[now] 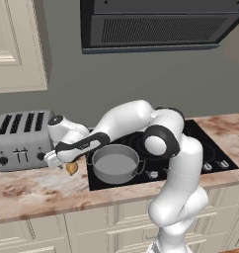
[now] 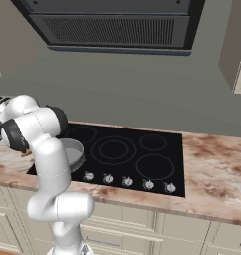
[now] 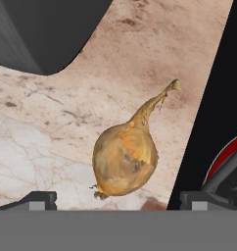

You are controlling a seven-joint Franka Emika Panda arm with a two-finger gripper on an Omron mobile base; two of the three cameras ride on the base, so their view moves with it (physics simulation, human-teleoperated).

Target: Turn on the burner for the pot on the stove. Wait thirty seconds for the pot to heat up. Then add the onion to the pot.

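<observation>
The onion (image 3: 125,157), a yellow-brown bulb with a pointed tip, lies on the marble counter just left of the stove (image 1: 200,143). My gripper (image 3: 120,198) hangs right over it, open, one dark fingertip (image 3: 38,198) on each side and neither touching it. In the left base view the gripper (image 1: 67,163) reaches down between the toaster and the pot, with the onion (image 1: 71,168) under it. The grey pot (image 1: 115,163) stands on the front left burner. A red glow (image 3: 227,153) shows at the stove's edge beside a grey pot handle. My arm half hides the pot (image 2: 73,152) in the right base view.
A silver four-slot toaster (image 1: 21,140) stands close on the left of the onion; its dark side (image 3: 42,29) looms in the hand view. A row of silver knobs (image 2: 127,182) lines the stove's front edge. A range hood (image 1: 161,24) hangs above.
</observation>
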